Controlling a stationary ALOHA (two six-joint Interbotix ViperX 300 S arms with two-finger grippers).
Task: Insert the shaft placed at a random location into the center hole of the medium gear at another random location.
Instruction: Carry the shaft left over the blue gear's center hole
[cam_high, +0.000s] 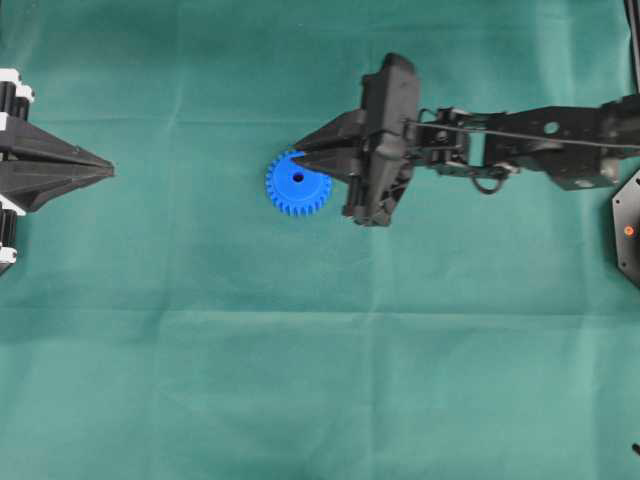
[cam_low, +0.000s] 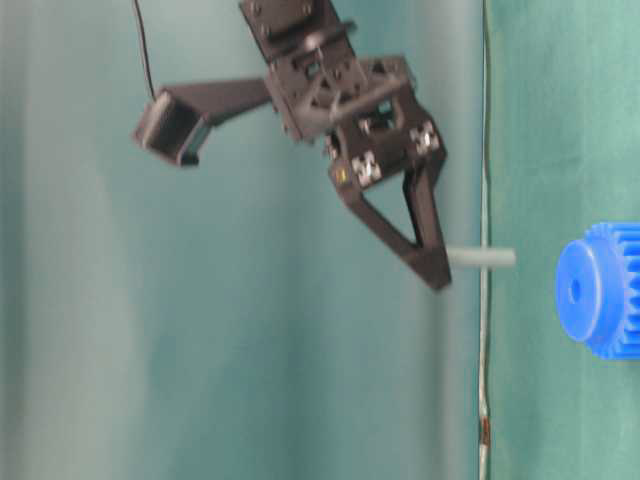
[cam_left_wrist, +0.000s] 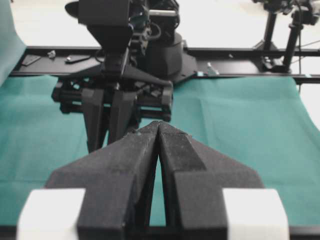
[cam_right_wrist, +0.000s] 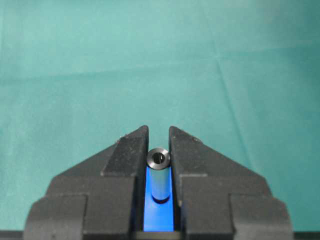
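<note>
1. The shaft is gripped between the two fingers of the right end effector, so that its free end sticks out beyond the fingertips and can be brought to the hole first.
2. The medium gear is lying flat on the green desk, a little left of the middle in the overhead view, with its flat face up. In this way the center hole is left open from above.
3. In the overhead view the tips of the right end effector are seen at the upper right rim of the gear, very near the hole. In the table-level view the shaft is seen well apart from the gear face, so it is judged that it is not yet inserted.
4. In the right wrist view the blue of the gear is seen directly behind the shaft, between the fingers. The alignment is judged to be nearly correct.
5. The left end effector is kept at the left edge, closed on nothing, well apart from the gear, probably so that the working place is not disturbed.
</note>
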